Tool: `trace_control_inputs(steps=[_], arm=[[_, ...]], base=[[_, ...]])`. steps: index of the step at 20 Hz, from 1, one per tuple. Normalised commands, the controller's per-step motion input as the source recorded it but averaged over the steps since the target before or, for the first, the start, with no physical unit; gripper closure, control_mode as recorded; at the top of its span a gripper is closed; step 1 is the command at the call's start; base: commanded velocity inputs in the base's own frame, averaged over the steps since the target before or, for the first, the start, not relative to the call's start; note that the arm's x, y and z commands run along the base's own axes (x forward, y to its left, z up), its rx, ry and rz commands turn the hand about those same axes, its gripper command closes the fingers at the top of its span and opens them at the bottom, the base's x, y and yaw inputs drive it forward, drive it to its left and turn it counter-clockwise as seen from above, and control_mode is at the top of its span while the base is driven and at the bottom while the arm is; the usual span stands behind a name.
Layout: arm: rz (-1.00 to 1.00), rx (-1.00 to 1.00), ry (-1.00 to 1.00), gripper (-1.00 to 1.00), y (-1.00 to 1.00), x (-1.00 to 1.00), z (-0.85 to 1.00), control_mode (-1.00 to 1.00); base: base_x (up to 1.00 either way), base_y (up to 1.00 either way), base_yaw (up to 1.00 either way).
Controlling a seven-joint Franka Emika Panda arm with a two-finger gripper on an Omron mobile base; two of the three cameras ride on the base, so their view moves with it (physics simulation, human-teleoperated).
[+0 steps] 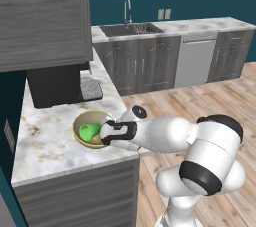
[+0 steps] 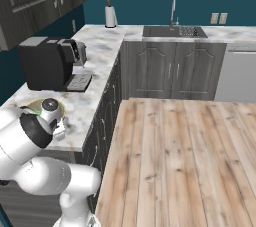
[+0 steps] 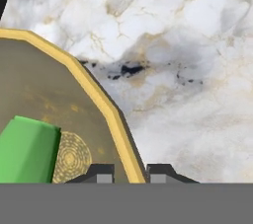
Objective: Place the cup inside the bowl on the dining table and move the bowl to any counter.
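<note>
You have the gripper down at the near-right edge of the bowl, and in the hand view its two dark fingertips stand one on each side of the thin golden rim, one inside the bowl and one outside over the marble. The gap between them is narrow and the rim runs straight through it, so the fingers are closed on the bowl's rim.

The bowl sits on the marble counter, near its front edge, in the left base view just left of the white hand. The green cup lies on its side inside the bowl, against the far-left part of the inside; in the hand view you see it at the lower left, resting on the bowl's floor.

Farther back on the same counter stands a black coffee machine, well apart from the bowl. Along the teal wall you can see the sink with its tap, and to the right of it a grey dishwasher front. In the right base view a paper-towel roll stands in the far corner of the worktop.
</note>
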Motion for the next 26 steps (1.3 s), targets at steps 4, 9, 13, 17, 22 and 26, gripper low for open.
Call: trace_control_inputs(steps=[4,9,13,17,22,26], arm=[[0.00,0.00,0.00,1.00,0.07,0.00,0.00,-1.00],[0.00,0.00,0.00,1.00,0.00,0.00,0.00,-1.00],[0.00,0.00,0.00,-1.00,0.00,0.00,0.00,-1.00],[0.00,0.00,0.00,-1.00,0.00,0.00,0.00,-1.00],[0.00,0.00,0.00,-1.00,0.00,0.00,0.02,-1.00],[0.00,0.00,0.00,-1.00,-0.01,0.00,0.33,-1.00]], base=[[0.00,0.00,0.00],[0.00,0.00,0.00],[0.00,0.00,0.00],[0.00,0.00,0.00],[0.00,0.00,0.00],[0.00,0.00,0.00]])
